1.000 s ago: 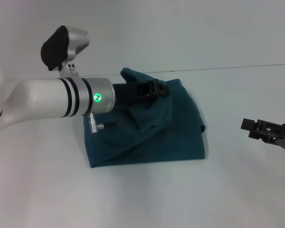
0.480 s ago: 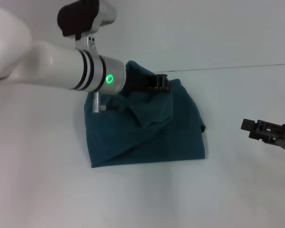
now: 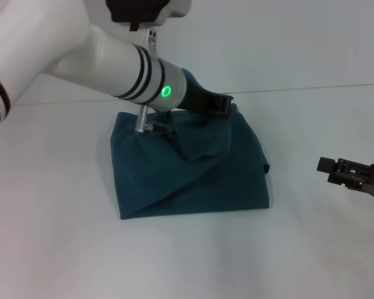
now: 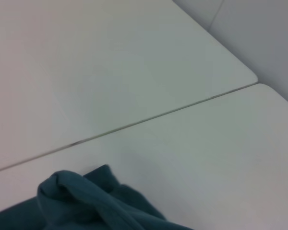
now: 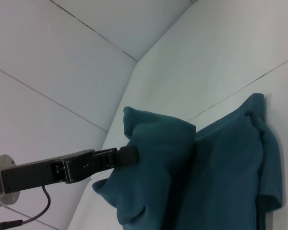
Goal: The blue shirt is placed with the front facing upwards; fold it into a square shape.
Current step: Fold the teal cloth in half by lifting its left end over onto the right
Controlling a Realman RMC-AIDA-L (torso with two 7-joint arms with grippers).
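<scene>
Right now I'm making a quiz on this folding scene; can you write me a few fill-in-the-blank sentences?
1. The left gripper is shut on a raised fold of the blue ____.
2. The right gripper is off to the shirt's ____ side, above the table.
3. The shirt lies ____ into a compact bundle.

Missing words: shirt; right; folded

Lab-like test space; bare white table [image 3: 62, 249], plain white wall panels [image 5: 48, 57].
</scene>
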